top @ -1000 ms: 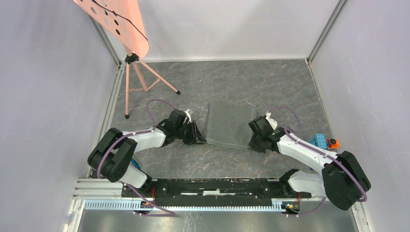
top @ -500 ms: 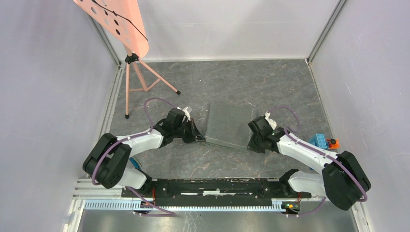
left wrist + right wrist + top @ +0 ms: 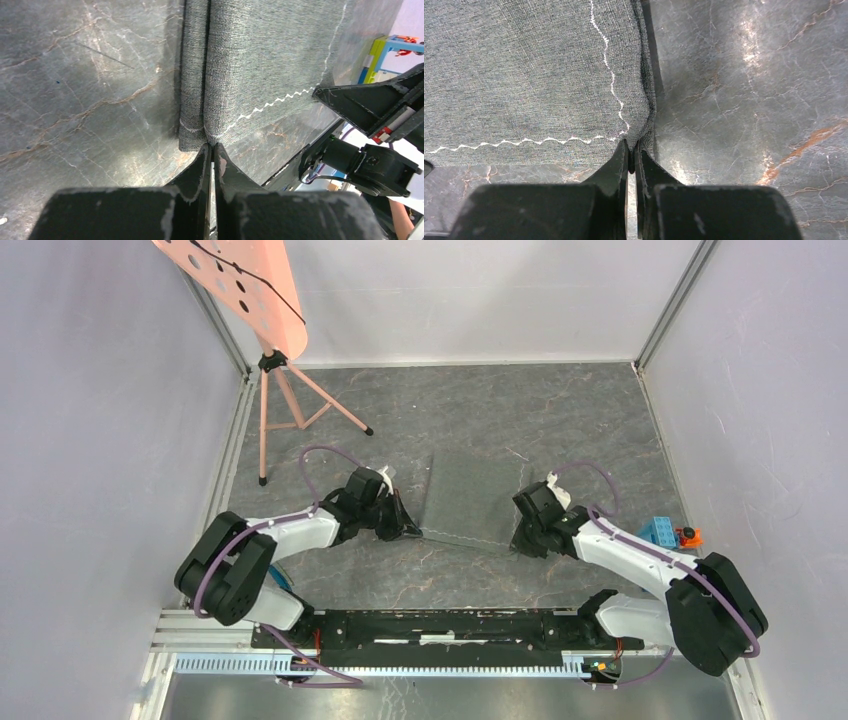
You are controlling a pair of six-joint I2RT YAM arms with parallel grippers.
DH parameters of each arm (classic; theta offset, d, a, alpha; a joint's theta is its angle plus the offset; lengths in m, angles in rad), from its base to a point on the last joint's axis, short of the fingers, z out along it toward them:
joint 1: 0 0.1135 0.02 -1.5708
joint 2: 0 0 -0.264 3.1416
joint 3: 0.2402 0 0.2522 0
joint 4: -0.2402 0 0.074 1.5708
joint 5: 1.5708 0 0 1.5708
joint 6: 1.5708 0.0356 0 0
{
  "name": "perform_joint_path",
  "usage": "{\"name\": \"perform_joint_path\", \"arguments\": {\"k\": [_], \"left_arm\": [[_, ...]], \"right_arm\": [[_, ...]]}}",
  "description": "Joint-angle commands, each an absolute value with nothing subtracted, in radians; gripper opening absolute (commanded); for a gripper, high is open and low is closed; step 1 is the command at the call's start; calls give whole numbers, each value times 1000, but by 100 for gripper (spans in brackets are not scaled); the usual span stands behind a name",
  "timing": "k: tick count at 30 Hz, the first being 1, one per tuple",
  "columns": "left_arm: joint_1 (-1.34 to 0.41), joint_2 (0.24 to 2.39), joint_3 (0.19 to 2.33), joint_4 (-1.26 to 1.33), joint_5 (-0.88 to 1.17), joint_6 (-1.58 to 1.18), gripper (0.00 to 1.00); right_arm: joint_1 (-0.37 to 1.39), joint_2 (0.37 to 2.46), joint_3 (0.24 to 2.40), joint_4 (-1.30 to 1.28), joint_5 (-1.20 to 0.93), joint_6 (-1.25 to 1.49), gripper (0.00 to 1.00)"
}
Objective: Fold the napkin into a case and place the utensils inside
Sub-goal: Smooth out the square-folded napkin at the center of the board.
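Observation:
The dark grey napkin (image 3: 468, 496) lies spread on the slate floor between my two arms, folded over in layers. My left gripper (image 3: 412, 531) is shut on its near left corner. In the left wrist view the napkin (image 3: 260, 65) bunches into a ridge running away from the left gripper (image 3: 210, 146). My right gripper (image 3: 517, 540) is shut on the near right corner. The right wrist view shows the napkin (image 3: 524, 75) and its white zigzag hem pinched up at the right gripper (image 3: 631, 145). The utensils are out of view.
A chunky blue block with an orange part (image 3: 668, 532) sits by the right wall, beside the right arm. A pink tripod stand (image 3: 285, 405) with a perforated pink board stands at the back left. A sliver of something blue (image 3: 281, 580) peeks from under the left arm.
My left gripper has moved a little right onto the napkin's near left corner and closed on it, pulling the near edge taut. The right gripper has stayed shut on its corner.

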State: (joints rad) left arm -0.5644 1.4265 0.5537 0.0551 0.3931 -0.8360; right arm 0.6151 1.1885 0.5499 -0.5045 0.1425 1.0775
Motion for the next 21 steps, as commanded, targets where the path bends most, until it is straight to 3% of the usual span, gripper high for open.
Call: {"name": "perform_joint_path", "arguments": {"k": [1, 5, 9, 12, 14, 16, 21], "left_arm": [[-560, 1469, 556, 75, 401, -810, 10], [-560, 1408, 566, 9, 368, -781, 19], [-560, 1270, 615, -199, 269, -701, 36], [-561, 1236, 644, -209, 303, -712, 41], [-563, 1273, 646, -115, 385, -769, 38], [-562, 1343, 643, 9, 463, -839, 30], [-561, 1487, 664, 152, 466, -885, 21]], "right_arm": [[622, 1181, 529, -501, 166, 1085, 13], [622, 1142, 563, -508, 176, 966, 48], [623, 1080, 687, -502, 128, 574, 67], [617, 1062, 749, -428, 91, 359, 89], [604, 1121, 804, -331, 8, 268, 95], [585, 1219, 864, -222, -105, 249, 96], [530, 1502, 901, 256, -492, 455, 98]]}}
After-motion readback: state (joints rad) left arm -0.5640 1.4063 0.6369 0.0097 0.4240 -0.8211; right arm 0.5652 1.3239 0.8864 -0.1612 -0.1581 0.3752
